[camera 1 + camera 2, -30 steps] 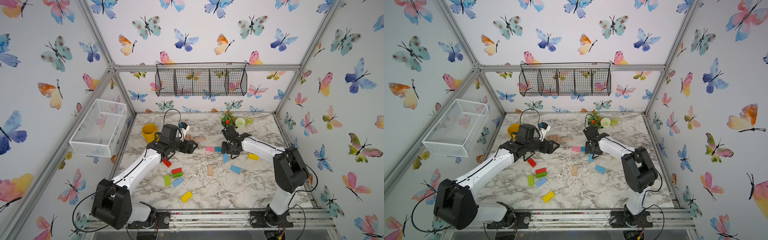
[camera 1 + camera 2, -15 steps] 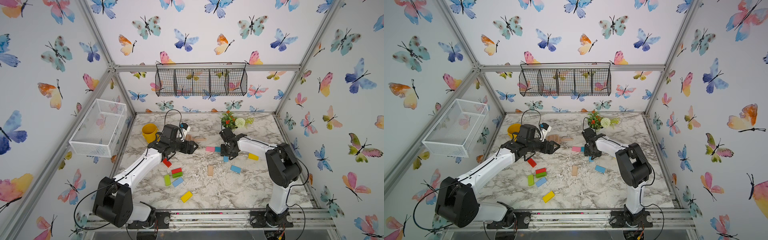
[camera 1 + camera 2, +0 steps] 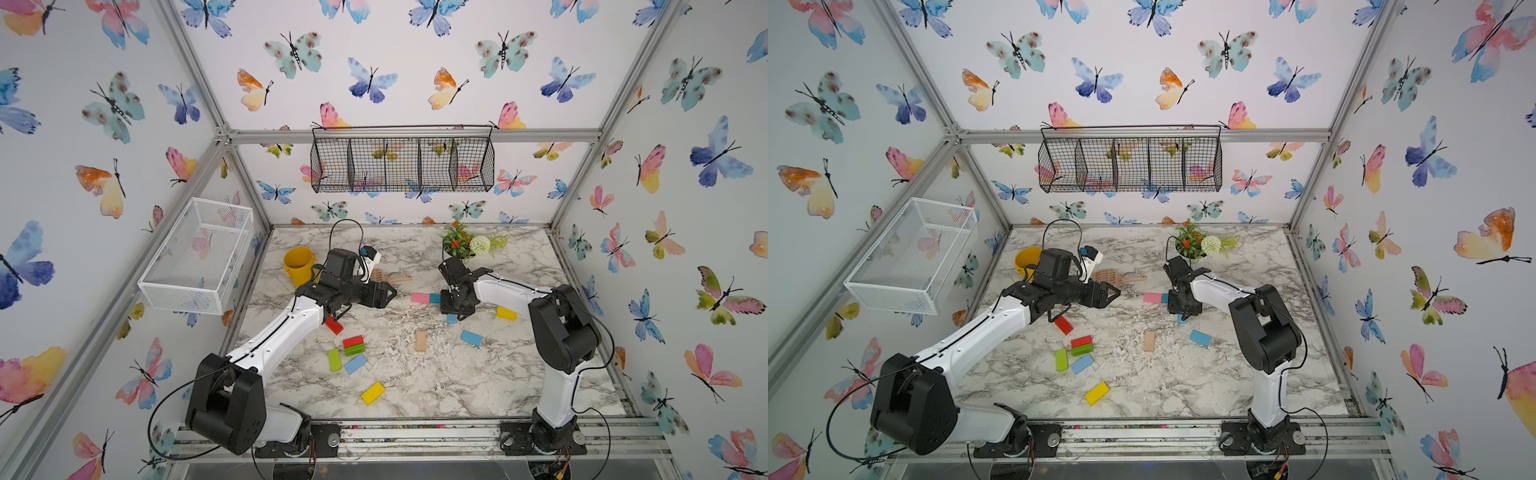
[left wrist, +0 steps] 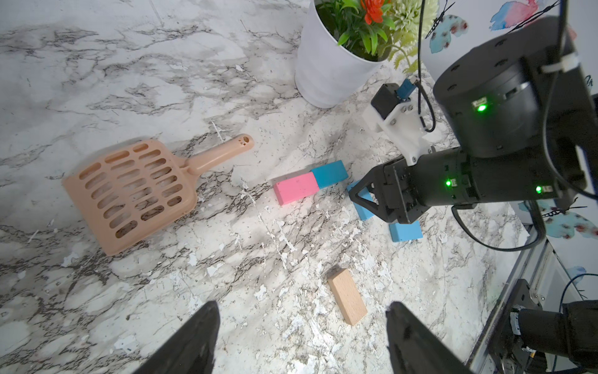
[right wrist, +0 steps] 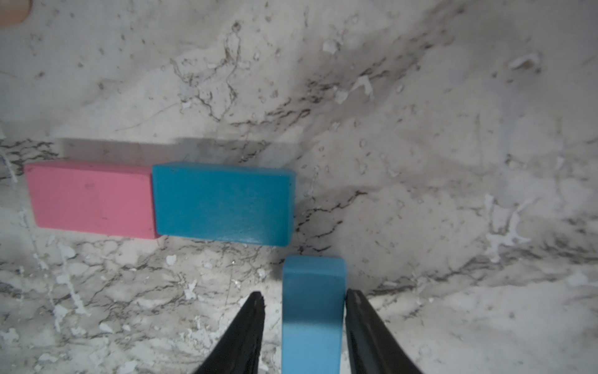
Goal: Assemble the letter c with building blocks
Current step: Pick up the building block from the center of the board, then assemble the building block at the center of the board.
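A pink block (image 5: 90,199) and a teal block (image 5: 223,202) lie end to end in a row on the marble table (image 3: 415,386). A light blue block (image 5: 312,307) lies crosswise just below the teal one's end. My right gripper (image 5: 305,293) straddles it, pointing down; one finger touches it and a small gap shows at the other. In a top view this block (image 3: 452,318) peeks out under that gripper (image 3: 455,309). My left gripper (image 4: 303,305) hovers open and empty near a tan block (image 4: 348,296). Red, green, yellow and light blue blocks (image 3: 353,345) lie scattered in front.
A tan slotted scoop (image 4: 129,191) lies behind the left gripper. A white flower pot (image 4: 330,71) stands at the back, a yellow bucket (image 3: 298,264) at the back left. A yellow block (image 3: 506,313) and a light blue one (image 3: 471,338) lie beside the right arm.
The right gripper's jaws have narrowed around the light blue block, and its arm has swung a little towards the middle. The left arm has not moved.
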You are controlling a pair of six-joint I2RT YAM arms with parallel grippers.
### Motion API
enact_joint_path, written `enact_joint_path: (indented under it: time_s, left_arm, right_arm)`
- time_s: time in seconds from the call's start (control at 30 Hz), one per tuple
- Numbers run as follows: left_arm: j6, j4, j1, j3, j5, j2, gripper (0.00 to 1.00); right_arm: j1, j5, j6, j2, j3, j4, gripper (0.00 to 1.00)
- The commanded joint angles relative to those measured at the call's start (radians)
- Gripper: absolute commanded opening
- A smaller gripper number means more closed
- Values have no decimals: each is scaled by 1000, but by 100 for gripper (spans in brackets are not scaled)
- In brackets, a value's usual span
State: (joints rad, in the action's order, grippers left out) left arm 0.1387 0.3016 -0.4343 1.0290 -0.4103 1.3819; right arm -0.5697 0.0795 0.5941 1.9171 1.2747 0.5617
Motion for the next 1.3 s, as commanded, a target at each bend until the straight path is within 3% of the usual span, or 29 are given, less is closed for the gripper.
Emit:
enact_joint_path:
  time_s: [0.0,0.6,0.77,1.27]
  left_arm:
    - [-13,9,-5,-6,-25,-9,82]
    - [-4,10,-6,-3,-38,-11,82]
    - [-3,10,-6,-1,-40,-9,82]
    - [1,10,-6,0,-50,-18,82]
  right_arm:
    - [2,-18,3,27,12,33,45]
    - [2,-38,-13,30,12,46,35]
    - [-1,-85,3,2,8,10,27]
    - [-112,-139,102,2,80,-51,28]
